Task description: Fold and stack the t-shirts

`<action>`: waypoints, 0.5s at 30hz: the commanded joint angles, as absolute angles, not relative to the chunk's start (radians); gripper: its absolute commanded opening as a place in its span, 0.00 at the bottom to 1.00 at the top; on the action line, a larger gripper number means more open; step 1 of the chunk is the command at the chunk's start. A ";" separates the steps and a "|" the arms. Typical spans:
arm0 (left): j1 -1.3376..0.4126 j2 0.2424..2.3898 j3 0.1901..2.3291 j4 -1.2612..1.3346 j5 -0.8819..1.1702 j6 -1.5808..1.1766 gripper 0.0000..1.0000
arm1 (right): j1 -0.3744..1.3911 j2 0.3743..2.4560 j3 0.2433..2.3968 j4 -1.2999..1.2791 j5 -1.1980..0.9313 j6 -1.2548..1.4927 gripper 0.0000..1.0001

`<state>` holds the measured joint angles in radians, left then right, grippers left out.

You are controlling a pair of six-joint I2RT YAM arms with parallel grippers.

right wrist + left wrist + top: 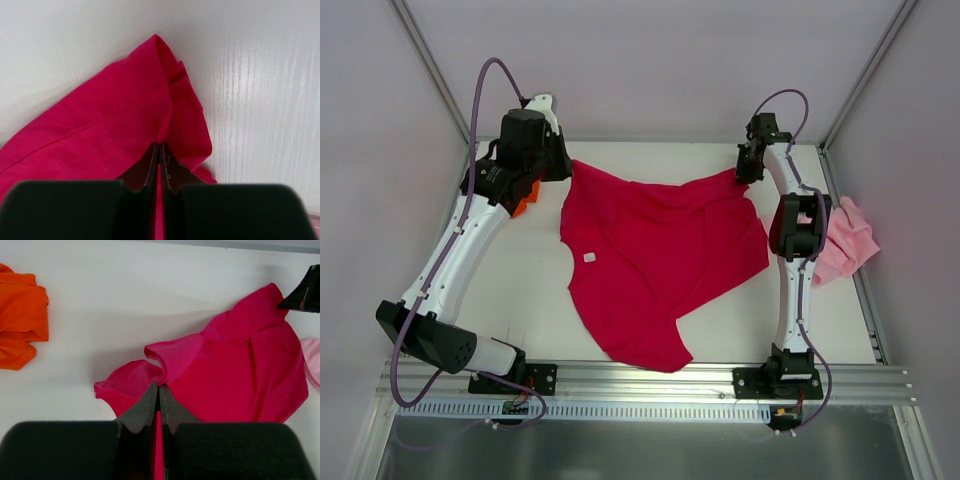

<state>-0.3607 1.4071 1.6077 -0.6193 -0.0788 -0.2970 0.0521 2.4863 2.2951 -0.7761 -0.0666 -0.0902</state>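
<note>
Top view: the crimson t-shirt (650,260) lies spread but rumpled at the middle of the table (530,290), with a small white label (588,257) showing. The pink t-shirt (845,245) is bunched at the right edge. The orange t-shirt (525,203) peeks from under the left arm (460,250).
Left wrist view: the left gripper (159,395), jaws together, pinches a crimson fold.
Right wrist view: the right gripper (159,155), jaws together, clamps a seamed crimson corner.

The central t-shirt (650,265) lies mid-tabletop (535,300); second t-shirt (20,315) at ten o'clock, third t-shirt (850,245) at three o'clock.
</note>
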 commanded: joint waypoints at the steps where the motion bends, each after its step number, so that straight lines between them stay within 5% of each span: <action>1: -0.367 1.367 1.634 -0.609 -0.063 -0.284 0.00 | 0.048 2.454 2.298 -0.811 -0.083 -0.092 0.01; 7: -0.367 1.350 1.598 -0.597 -0.049 -0.299 0.00 | 0.067 2.343 2.136 -0.681 -0.101 -0.098 0.01; 15: -0.368 1.371 1.557 -0.522 -0.094 -0.331 0.00 | 0.121 2.294 2.335 -0.579 0.073 -0.106 0.01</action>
<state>-0.3607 1.3838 1.5723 -0.5949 -0.0761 -0.3038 0.0975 2.4310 2.2547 -0.6926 -0.0219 -0.1017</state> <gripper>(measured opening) 0.009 0.019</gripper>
